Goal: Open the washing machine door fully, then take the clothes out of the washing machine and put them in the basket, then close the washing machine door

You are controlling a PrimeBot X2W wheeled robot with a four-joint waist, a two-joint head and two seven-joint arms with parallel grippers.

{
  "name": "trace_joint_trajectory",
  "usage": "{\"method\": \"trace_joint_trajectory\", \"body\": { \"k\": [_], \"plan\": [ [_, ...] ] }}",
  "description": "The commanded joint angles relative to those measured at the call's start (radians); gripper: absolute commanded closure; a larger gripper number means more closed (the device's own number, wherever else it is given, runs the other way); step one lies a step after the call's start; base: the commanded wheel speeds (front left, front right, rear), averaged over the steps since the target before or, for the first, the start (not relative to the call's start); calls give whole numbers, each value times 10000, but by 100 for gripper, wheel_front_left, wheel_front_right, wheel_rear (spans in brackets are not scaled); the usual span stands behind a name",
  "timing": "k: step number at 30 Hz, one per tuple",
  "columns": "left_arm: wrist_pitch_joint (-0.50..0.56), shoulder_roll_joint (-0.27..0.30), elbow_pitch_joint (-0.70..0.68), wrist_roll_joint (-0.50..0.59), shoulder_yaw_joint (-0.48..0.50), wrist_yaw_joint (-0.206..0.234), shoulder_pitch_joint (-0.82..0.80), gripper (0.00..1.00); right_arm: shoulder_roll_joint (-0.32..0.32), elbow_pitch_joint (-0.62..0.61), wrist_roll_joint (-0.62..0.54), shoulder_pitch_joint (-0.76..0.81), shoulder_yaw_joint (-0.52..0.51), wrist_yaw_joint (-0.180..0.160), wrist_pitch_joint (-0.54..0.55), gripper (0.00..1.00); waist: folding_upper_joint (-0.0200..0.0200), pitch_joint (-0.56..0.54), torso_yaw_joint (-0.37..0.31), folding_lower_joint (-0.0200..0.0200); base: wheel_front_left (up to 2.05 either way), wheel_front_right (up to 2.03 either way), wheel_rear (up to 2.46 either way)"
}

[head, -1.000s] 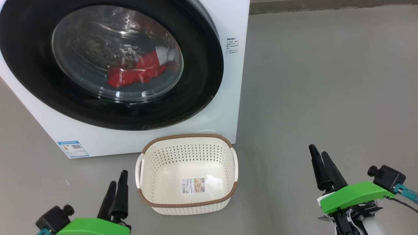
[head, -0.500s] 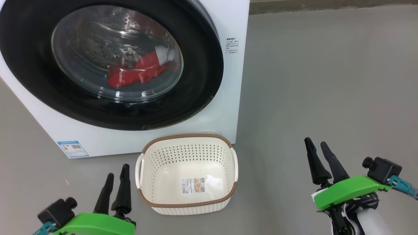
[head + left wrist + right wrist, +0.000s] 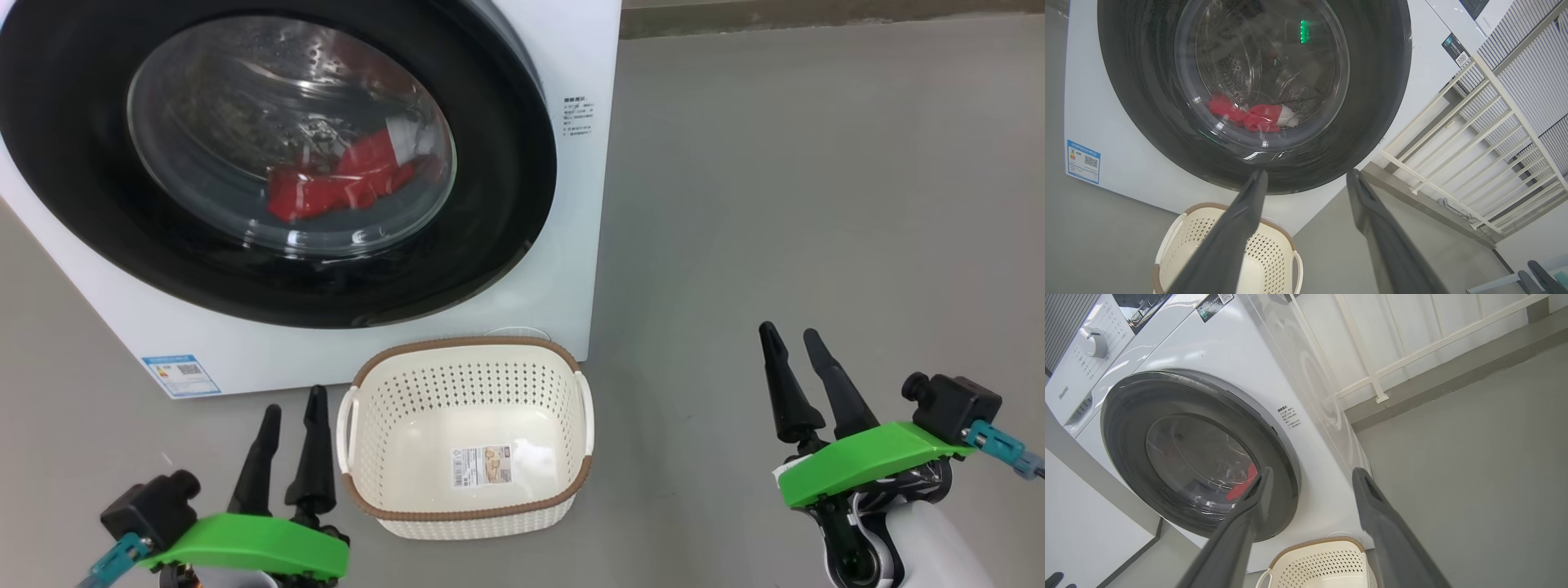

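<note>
Jaws apart and empty on left gripper (image 3: 294,400) and right gripper (image 3: 789,329), hovering over floor (image 3: 816,163) either side of basket (image 3: 465,343). Washing machine door (image 3: 498,204) shut flush against washing machine (image 3: 584,49). Clothes (image 3: 343,184) red, low inside drum (image 3: 269,90), seen through door. Basket empty, upright on floor just in front of machine, below door.

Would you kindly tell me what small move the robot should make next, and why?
Probably raise the right gripper toward the black rim of the washing machine door to start opening it. The door is shut with the clothes behind its glass, the basket stands empty, and both it and the left gripper are open, holding nothing.
</note>
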Motion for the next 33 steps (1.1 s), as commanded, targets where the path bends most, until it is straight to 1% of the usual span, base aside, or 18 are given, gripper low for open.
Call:
{"method": "trace_joint_trajectory", "body": {
  "k": [1, 7, 12, 16, 25, 29, 33],
  "plan": [
    [-167, 171, -301, 337, 161, -30, -439, 0, -70, -193, -334, -518, 253, 3, -140, 0, 0, 12, 0, -1, 0, 0, 0],
    [-345, 187, -271, 913, 69, 30, -585, 0, -85, -277, -1082, -740, 331, 3, -317, 0, 0, 50, -6, -1, 0, 0, 0],
    [-493, 200, -242, 1773, 60, 199, -648, 0, -98, -272, -1981, -844, 654, 4, -464, 0, 0, 37, -20, -1, 0, 0, 0],
    [-611, 211, -359, 2292, 75, 217, -686, 0, -108, -349, -2585, -903, 916, 4, -582, 0, 0, 55, -40, -1, 0, 0, 0],
    [-878, 235, -478, 3220, 13, 404, -780, 0, -131, -545, -3763, -978, 844, 4, -848, 0, 0, 106, -52, -1, 0, 0, 0],
    [-997, 246, -510, 3635, 13, 602, -845, 0, -141, -521, -4273, -1064, 783, 4, -966, 0, 0, 114, -47, -1, 0, 0, 0],
    [-998, 246, -549, 3688, 54, 684, -853, 0, -141, -488, -4293, -1060, 735, 4, -968, 0, 0, 126, -49, -1, 0, 0, 0]
  ]
}}
